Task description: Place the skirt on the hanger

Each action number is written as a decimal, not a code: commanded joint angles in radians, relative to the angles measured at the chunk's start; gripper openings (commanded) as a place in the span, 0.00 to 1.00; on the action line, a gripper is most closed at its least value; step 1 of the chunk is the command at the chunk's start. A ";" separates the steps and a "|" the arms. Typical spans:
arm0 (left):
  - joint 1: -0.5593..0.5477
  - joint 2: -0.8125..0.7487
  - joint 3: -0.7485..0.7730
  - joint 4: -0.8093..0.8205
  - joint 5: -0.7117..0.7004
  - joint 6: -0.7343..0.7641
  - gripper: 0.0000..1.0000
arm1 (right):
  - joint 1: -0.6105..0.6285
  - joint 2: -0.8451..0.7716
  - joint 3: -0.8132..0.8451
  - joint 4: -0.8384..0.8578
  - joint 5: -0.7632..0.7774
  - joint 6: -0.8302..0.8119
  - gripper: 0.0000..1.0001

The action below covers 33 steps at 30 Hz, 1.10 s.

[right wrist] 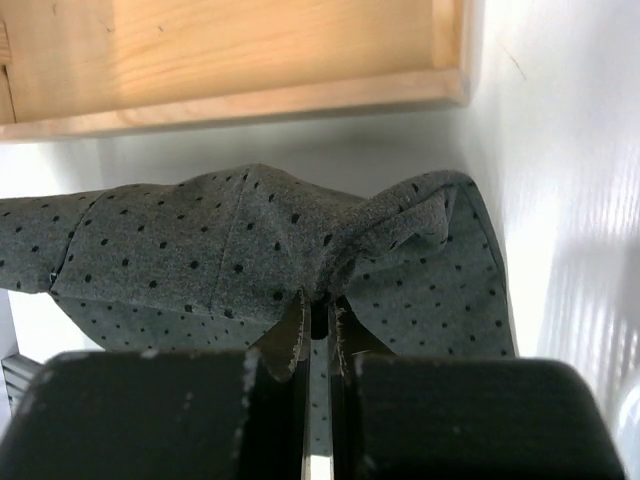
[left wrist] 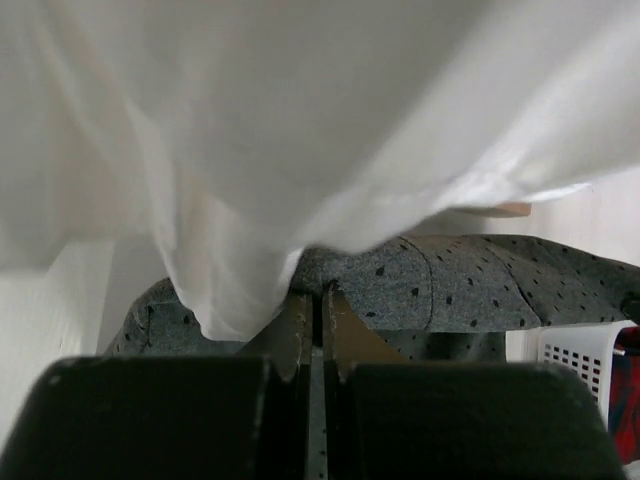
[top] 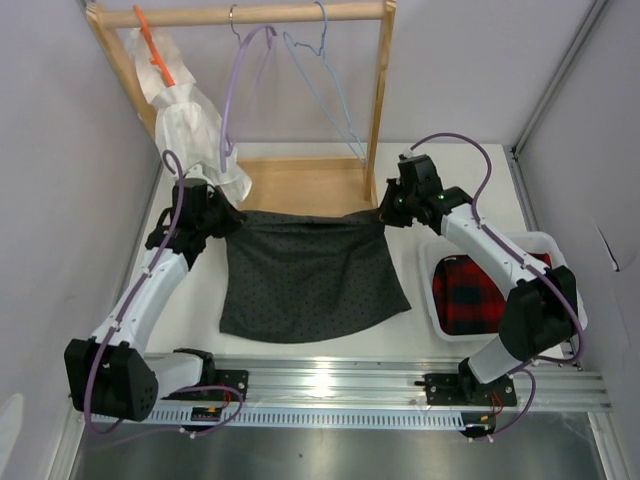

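The dark grey dotted skirt hangs stretched between both grippers above the table, waistband up, curved hem toward the near edge. My left gripper is shut on the skirt's left waist corner. My right gripper is shut on the right waist corner. The thin light-blue wire hanger hangs from the wooden rail, behind and above the skirt's right half. In the left wrist view the white garment drapes over most of the picture.
The wooden rack's right post stands just behind my right gripper; its base board lies ahead. A lavender hanger and an orange hanger with the white garment hang left. A white basket holds the red plaid garment.
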 commanded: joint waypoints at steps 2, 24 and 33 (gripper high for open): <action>0.046 0.045 0.051 0.089 0.001 0.052 0.00 | -0.017 0.005 0.015 0.068 0.026 -0.038 0.00; 0.080 -0.317 0.204 -0.107 0.096 0.110 0.00 | -0.086 -0.412 0.133 -0.093 0.017 -0.049 0.00; 0.083 -0.278 0.370 -0.156 0.113 0.133 0.00 | -0.089 -0.357 0.304 -0.171 0.025 -0.081 0.00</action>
